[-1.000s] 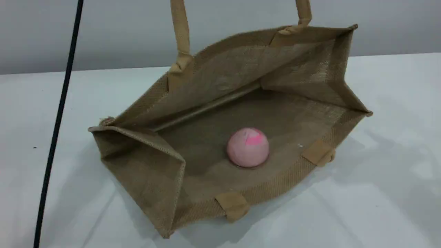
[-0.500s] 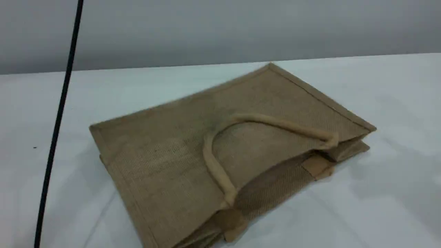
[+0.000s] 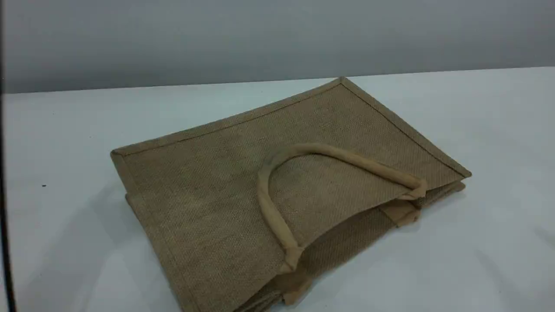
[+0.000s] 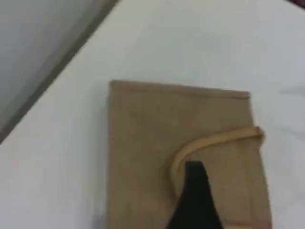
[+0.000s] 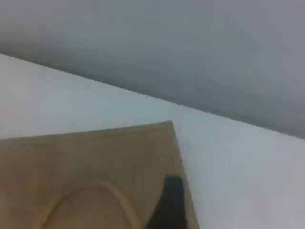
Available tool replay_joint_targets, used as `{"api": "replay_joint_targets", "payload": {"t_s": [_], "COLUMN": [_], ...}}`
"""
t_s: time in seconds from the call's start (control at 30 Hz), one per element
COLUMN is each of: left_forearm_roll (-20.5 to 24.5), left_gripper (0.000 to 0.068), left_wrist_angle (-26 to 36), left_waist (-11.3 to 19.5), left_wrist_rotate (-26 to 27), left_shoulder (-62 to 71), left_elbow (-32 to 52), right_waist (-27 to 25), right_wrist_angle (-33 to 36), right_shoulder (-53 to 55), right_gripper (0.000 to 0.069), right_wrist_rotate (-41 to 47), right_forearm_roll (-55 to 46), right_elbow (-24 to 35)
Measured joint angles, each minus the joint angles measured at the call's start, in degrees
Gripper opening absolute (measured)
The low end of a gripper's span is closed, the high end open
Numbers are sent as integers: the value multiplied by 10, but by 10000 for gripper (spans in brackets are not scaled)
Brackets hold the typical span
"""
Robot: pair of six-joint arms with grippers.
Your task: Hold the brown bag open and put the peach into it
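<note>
The brown bag (image 3: 208, 190) lies flat and closed on the white table (image 3: 498, 242), its mouth toward the front right. One beige handle (image 3: 347, 157) rests curved on its upper side. The peach is hidden. Neither gripper shows in the scene view. In the left wrist view my left gripper (image 4: 193, 195) shows one black fingertip high above the bag (image 4: 143, 152) and its handle (image 4: 209, 140), with nothing on it. My right gripper (image 5: 169, 205) hangs likewise over the bag's far corner (image 5: 143, 143), holding nothing.
A black cable (image 3: 5, 225) runs down the far left edge of the scene view. The grey wall (image 3: 277, 39) stands behind the table's back edge.
The bag's raised handle was let go and the open bag fell shut and flat, covering the peach that lay inside. The black cable has shifted to the left edge.
</note>
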Motion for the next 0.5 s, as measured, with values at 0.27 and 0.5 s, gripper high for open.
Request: {"api": "replay_joint_targets", "payload": {"t_s": [0.27,0.5], "left_forearm_roll": [140,182], "left_gripper": [499,499], "left_wrist_angle": [0,-2], "left_waist": [0,0], "left_wrist_rotate": [-152,-176], "left_shoulder": [-106,-215], "left_elbow": [56,181], "right_waist": [1,1], "right_wrist_angle": [117,228], "right_shoulder": [-173,-289], "right_gripper": [592,592], "right_wrist_rotate": [0,0], "right_forearm_roll": [19,20], "right_elbow": [0,0]}}
